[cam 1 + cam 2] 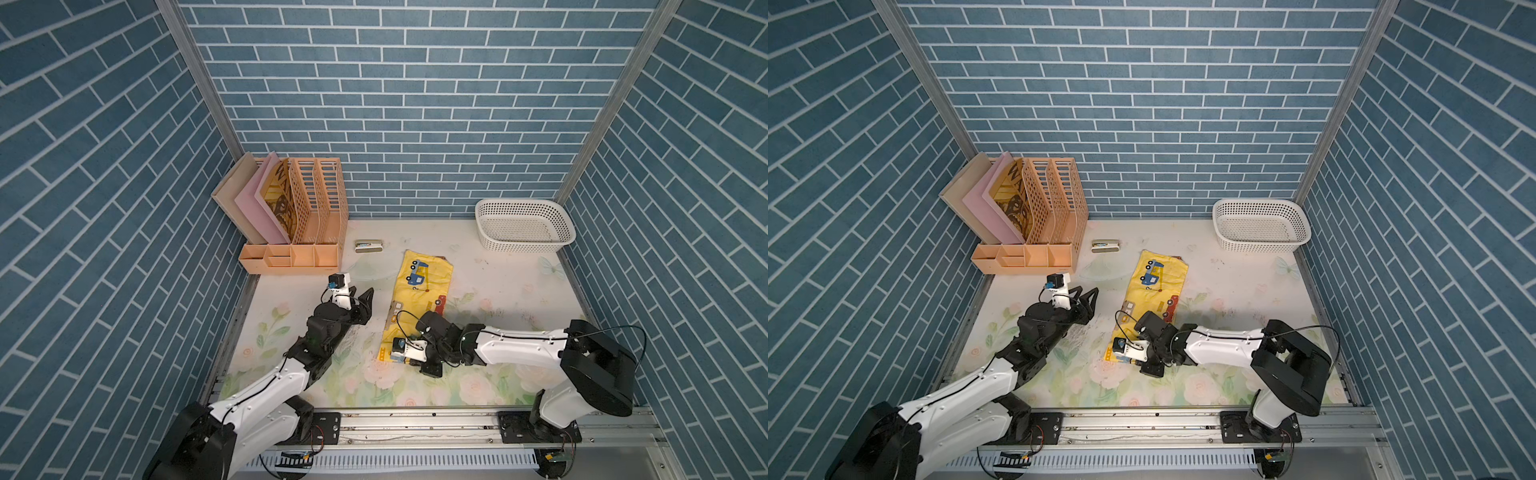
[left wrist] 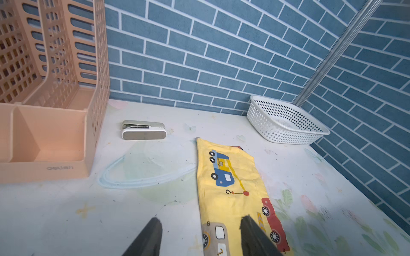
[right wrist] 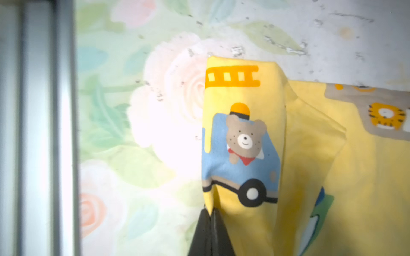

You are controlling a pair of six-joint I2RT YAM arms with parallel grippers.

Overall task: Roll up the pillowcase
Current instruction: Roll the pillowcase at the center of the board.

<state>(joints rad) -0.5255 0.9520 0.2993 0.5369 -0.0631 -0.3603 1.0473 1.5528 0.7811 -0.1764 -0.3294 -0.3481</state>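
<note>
Pillowcase [image 1: 419,299] lies as a narrow strip mid-worktop [image 1: 498,291], running from front edge toward back. Right pincer [image 3: 210,219] is clamped tight on its front-end fold. Left pincer [image 2: 200,219] stands parted and empty, just beside the strip. Recommendation: turn the pinched end over squarely, corners level, roll kept tight.

Floral table [image 1: 498,291] carries pillowcase [image 1: 419,286], stapler [image 1: 368,246], basket [image 1: 519,246], file organizer [image 1: 291,261].

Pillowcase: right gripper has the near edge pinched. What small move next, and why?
Probably turn the right gripper, shut on the near edge of the pillowcase, over toward the far end to start the roll. That edge is lifted and curled, the rest lies flat, and the left gripper is open, holding nothing.
</note>
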